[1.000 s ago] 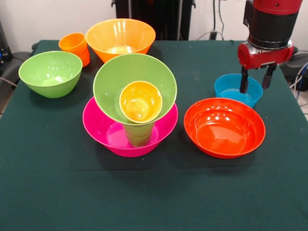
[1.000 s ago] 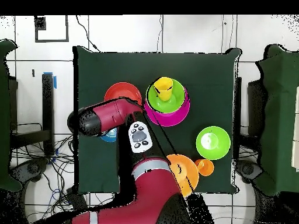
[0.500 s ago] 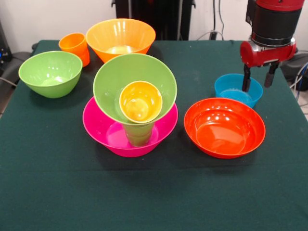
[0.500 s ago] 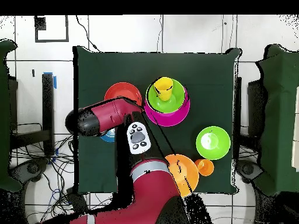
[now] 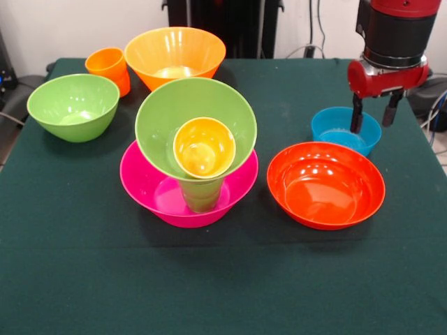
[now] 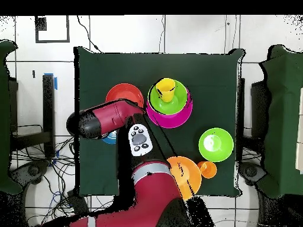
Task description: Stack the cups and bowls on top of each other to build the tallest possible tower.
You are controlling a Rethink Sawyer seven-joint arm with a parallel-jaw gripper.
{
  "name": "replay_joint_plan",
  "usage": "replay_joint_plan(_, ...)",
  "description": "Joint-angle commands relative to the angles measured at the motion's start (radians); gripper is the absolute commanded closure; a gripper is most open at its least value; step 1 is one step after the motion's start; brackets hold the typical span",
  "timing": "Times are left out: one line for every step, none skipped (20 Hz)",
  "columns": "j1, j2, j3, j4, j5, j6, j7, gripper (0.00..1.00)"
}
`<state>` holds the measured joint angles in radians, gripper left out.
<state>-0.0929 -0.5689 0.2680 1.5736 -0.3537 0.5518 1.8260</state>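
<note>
The tower stands at the table's middle: a big pink bowl (image 5: 150,190) (image 6: 180,120) holds an upright green cup (image 5: 201,195), and a light green bowl (image 5: 166,117) (image 6: 156,104) leans tilted on that cup with a yellow cup (image 5: 203,147) (image 6: 166,88) inside. My gripper (image 5: 371,127) hangs open at the small blue bowl (image 5: 335,128), one finger over its inside and the other at its right rim. In the overhead view the arm hides the gripper, and only a sliver of the blue bowl (image 6: 110,140) shows.
A red-orange bowl (image 5: 325,183) (image 6: 123,94) sits just in front of the blue one. At the back stand a large orange bowl (image 5: 174,54) (image 6: 187,172) and an orange cup (image 5: 109,68) (image 6: 207,169). A second light green bowl (image 5: 73,105) (image 6: 215,144) sits at the left.
My gripper has hardly moved over the blue bowl. The bowls and cups have not moved.
</note>
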Motion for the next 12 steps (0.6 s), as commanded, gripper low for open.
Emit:
replay_joint_plan(0.033,0.049,-0.003,0.03,-0.064,-0.091,0.064,0.0)
replay_joint_plan(0.037,0.049,-0.006,0.035,-0.062,-0.098,0.07,0.0)
replay_joint_plan(0.041,0.05,-0.009,0.039,-0.062,-0.11,0.077,0.0)
replay_joint_plan(0.044,0.049,-0.01,0.043,-0.059,-0.113,0.08,0.0)
replay_joint_plan(0.047,0.045,-0.011,0.046,-0.056,-0.113,0.082,0.0)
replay_joint_plan(0.049,0.04,-0.012,0.051,-0.052,-0.112,0.082,0.0)
replay_joint_plan(0.05,0.034,-0.012,0.054,-0.048,-0.11,0.08,0.0)
replay_joint_plan(0.051,0.03,-0.011,0.056,-0.045,-0.107,0.077,0.0)
replay_joint_plan(0.052,0.026,-0.011,0.058,-0.042,-0.104,0.073,0.0)
replay_joint_plan(0.052,0.024,-0.01,0.058,-0.041,-0.103,0.069,0.0)
replay_joint_plan(0.052,0.023,-0.007,0.057,-0.039,-0.101,0.064,0.0)
replay_joint_plan(0.053,0.021,-0.005,0.058,-0.038,-0.099,0.06,0.0)
